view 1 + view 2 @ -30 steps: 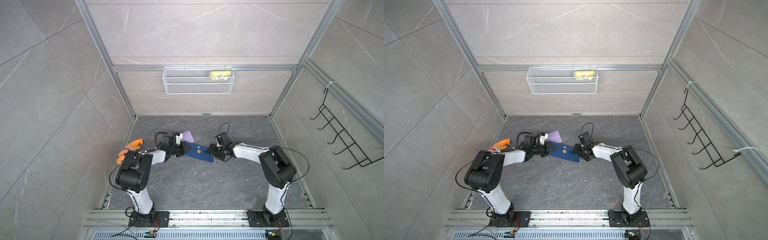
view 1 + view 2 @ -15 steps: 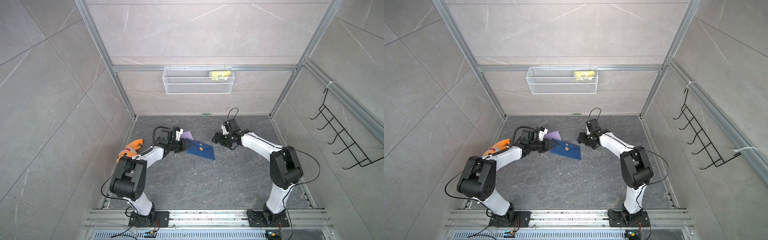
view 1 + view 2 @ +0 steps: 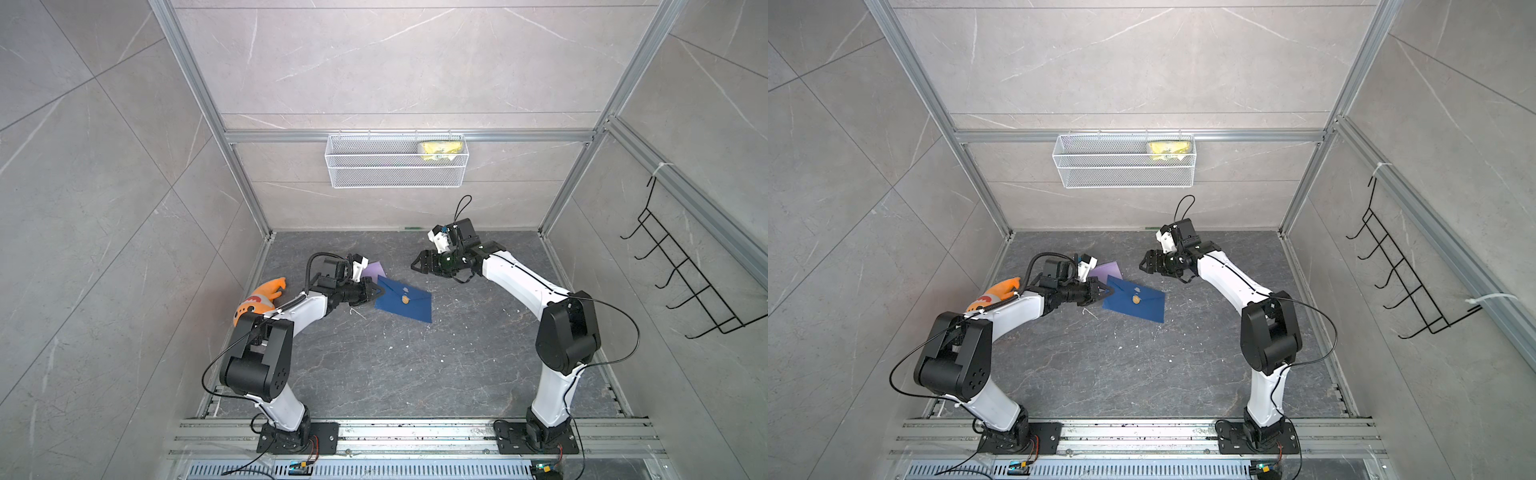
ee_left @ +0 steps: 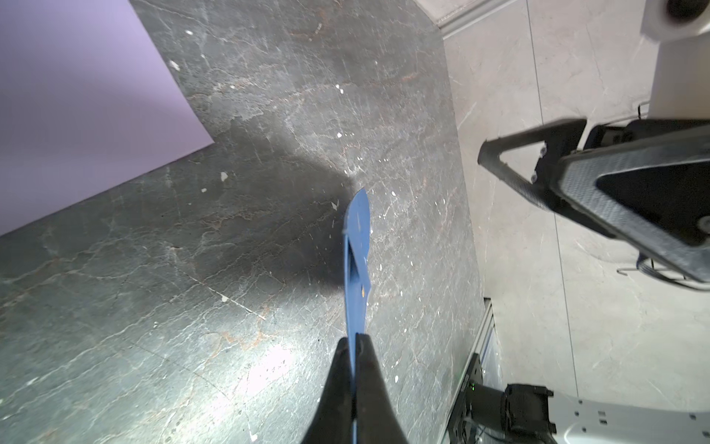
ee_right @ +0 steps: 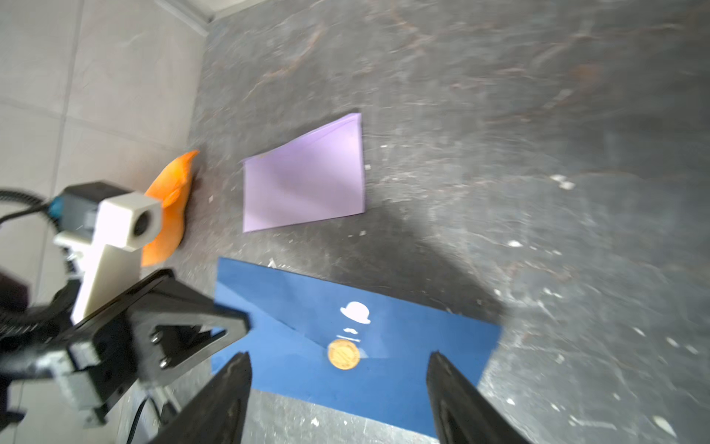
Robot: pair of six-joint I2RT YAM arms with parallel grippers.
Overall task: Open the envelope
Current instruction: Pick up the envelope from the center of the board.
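Note:
A dark blue envelope [image 3: 409,305] [image 3: 1140,305] is held tilted above the grey floor, its flap down with a round gold seal [image 5: 344,353] at the tip. My left gripper [image 3: 377,292] [image 3: 1109,291] is shut on the envelope's left edge; in the left wrist view the envelope [image 4: 357,261] runs edge-on out of the closed gripper [image 4: 353,340]. My right gripper [image 3: 417,266] [image 3: 1144,266] hangs open, behind and to the right of the envelope, touching nothing. In the right wrist view the envelope [image 5: 384,380] shows between the spread right gripper [image 5: 337,359].
A lilac sheet [image 3: 372,270] [image 5: 307,180] lies just behind the envelope. An orange toy [image 3: 262,297] rests by the left wall. A white wire basket [image 3: 397,162] with a yellow item hangs on the back wall. A black hook rack [image 3: 681,274] is on the right wall.
My right gripper has left the envelope's right corner, rising and pulling back toward the rear wall, still open. The left gripper keeps its hold on the envelope's left edge.

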